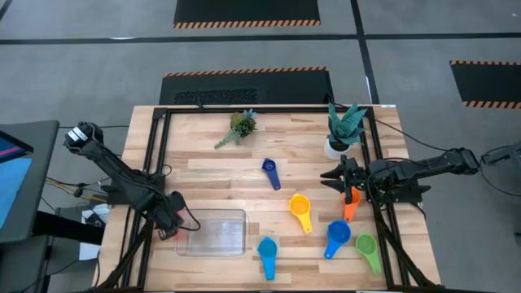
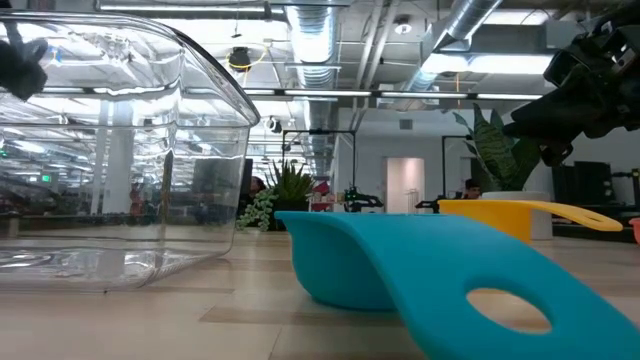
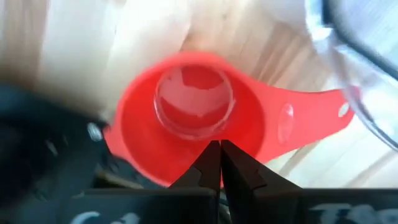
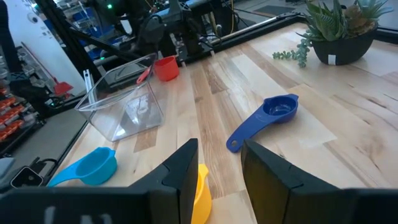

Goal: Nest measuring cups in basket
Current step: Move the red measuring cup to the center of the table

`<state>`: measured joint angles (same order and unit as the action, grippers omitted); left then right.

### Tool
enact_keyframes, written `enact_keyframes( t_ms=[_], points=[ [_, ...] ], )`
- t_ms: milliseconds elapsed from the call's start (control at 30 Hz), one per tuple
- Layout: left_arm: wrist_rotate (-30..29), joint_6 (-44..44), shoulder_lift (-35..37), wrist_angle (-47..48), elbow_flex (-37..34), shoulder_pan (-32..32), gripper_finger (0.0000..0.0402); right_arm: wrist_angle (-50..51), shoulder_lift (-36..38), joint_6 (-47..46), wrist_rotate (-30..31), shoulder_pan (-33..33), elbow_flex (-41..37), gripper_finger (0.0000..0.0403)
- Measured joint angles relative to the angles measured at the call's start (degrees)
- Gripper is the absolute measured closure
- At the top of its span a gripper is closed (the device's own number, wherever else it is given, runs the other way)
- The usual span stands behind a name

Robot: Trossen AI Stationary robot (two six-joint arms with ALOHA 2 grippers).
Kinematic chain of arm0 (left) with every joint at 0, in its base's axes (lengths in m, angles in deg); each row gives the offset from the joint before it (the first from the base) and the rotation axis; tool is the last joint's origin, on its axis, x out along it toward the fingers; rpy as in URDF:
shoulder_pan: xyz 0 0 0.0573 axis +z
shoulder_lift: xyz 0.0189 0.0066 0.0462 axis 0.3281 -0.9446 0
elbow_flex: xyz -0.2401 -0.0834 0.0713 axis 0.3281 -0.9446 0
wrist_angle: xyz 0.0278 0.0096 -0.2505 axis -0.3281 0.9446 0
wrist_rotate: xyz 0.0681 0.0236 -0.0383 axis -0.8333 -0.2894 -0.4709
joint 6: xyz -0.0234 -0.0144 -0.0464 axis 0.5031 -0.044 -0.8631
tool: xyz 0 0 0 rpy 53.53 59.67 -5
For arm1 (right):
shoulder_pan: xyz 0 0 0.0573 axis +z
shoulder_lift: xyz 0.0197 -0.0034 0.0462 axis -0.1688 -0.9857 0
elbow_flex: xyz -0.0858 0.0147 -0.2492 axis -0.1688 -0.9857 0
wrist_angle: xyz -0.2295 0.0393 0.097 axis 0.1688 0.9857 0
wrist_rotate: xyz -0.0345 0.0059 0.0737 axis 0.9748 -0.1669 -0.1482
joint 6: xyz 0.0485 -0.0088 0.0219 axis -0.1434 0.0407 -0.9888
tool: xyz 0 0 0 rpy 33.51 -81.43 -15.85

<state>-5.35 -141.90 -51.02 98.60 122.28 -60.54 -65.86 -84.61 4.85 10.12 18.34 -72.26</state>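
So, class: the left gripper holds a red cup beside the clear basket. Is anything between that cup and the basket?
Nothing visible. The left gripper is shut on the red cup, raised at the basket's left edge. No other cup lies between them, and the basket looks empty.

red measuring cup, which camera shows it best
The left wrist view: the red measuring cup fills the picture, bowl and handle clear, the left gripper shut on its rim. The right wrist view shows it small and far beside the basket. The high view gives a red sliver; the low view none.
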Motion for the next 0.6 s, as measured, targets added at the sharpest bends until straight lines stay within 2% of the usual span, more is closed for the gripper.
enact_keyframes(
  t_ms=[267, 600],
  points=[
    [-1.8, 29.7, -1.4, 0.3, -0.2, 0.0, 0.0401, 0.0, 0.0, 0.0, 0.0, 0.0, 0.0, 0.0259],
    [-2.8, 40.9, -3.9, 0.0, -3.5, 0.0, 0.0401, 0.2, 0.0, 0.0, 0.0, 0.0, 0.0, 0.0261]
  ],
)
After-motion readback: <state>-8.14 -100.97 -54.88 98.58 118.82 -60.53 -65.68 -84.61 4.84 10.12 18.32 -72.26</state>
